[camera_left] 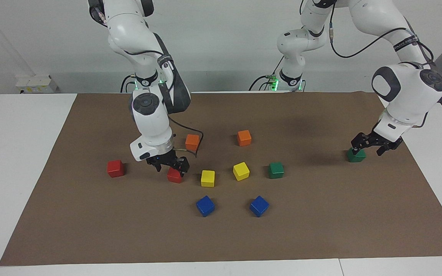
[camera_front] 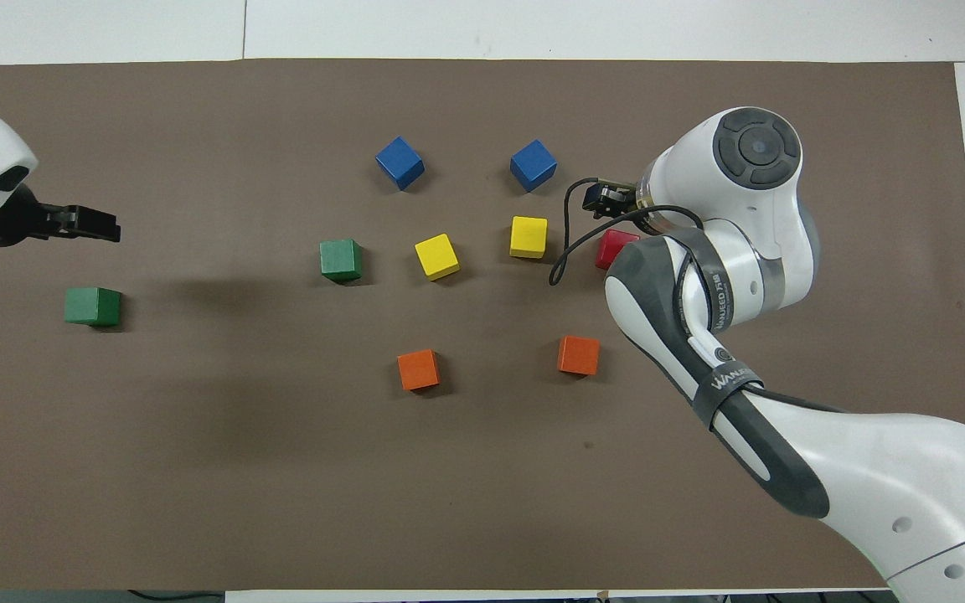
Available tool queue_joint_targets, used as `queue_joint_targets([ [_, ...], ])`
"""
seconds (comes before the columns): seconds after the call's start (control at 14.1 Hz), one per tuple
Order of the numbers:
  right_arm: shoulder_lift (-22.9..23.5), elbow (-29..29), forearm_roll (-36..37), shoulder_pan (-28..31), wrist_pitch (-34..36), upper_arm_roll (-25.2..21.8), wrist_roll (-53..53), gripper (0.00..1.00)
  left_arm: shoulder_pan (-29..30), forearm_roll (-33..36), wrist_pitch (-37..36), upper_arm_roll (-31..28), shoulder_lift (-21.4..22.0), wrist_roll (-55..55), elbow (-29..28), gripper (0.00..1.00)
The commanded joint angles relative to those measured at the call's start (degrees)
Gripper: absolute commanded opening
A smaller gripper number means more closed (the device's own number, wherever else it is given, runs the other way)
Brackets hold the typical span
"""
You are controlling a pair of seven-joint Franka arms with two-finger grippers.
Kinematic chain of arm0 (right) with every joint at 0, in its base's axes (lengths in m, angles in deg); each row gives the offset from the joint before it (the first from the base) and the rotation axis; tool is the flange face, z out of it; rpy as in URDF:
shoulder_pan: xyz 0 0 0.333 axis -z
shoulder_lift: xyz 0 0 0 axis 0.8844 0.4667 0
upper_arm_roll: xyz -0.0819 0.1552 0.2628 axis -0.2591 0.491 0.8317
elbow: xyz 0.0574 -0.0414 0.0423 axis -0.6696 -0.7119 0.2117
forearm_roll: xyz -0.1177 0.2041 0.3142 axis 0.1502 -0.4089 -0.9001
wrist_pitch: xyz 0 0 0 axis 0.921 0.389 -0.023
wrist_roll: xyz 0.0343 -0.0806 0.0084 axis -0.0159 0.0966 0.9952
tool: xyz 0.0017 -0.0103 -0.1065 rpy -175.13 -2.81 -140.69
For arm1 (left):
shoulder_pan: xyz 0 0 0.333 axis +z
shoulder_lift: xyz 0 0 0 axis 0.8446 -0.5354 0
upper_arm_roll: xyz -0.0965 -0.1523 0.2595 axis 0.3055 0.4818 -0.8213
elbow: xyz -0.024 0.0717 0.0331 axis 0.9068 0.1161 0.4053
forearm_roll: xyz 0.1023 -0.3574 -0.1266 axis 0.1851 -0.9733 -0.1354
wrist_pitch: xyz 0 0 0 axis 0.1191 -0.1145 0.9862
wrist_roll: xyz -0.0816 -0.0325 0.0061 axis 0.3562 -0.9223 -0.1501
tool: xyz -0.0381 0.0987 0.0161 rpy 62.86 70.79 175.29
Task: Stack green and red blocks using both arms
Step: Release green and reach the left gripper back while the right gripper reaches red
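Note:
My right gripper [camera_left: 172,167] is open and low over a red block [camera_left: 174,176] that sits beside the yellow cubes; the overhead view shows this gripper [camera_front: 602,199] and a part of the block [camera_front: 614,245]. The second red block [camera_left: 115,168] sits toward the right arm's end, hidden by that arm in the overhead view. My left gripper [camera_left: 367,149] is open and empty well above a green block [camera_left: 356,155] at the left arm's end; the overhead view shows both the gripper [camera_front: 104,226] and the block [camera_front: 93,306]. The second green block [camera_left: 276,170] [camera_front: 340,259] sits beside the yellow cubes.
A brown mat [camera_left: 320,230] covers the table. Two orange cubes [camera_left: 192,142] [camera_left: 244,137] lie nearer to the robots, two yellow cubes [camera_left: 207,178] [camera_left: 241,171] in the middle row, and two blue cubes [camera_left: 205,206] [camera_left: 259,206] farther out.

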Motion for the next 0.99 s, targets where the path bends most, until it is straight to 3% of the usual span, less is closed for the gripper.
queue_joint_targets([
  [0.0,1.0,0.4,0.9,-1.0,-1.9,0.1,-3.2,1.00,-7.4,1.0,-2.4,-0.7,-3.0,10.5,4.4,1.00],
  [0.28,2.5,-0.4,0.9,-1.2,-4.5,0.1,-3.4,1.00,-14.3,0.6,-0.1,-0.4,-3.7,15.6,4.2,1.00],
  [0.57,2.8,-3.3,1.0,-1.3,-8.0,0.1,-2.6,1.00,-20.4,0.7,5.4,-0.5,-9.2,21.2,4.1,1.00],
  [0.92,2.4,-5.0,1.1,-1.2,-8.6,0.1,-2.5,1.00,-23.5,0.9,11.7,-0.5,-10.5,23.8,-1.4,1.00],
])
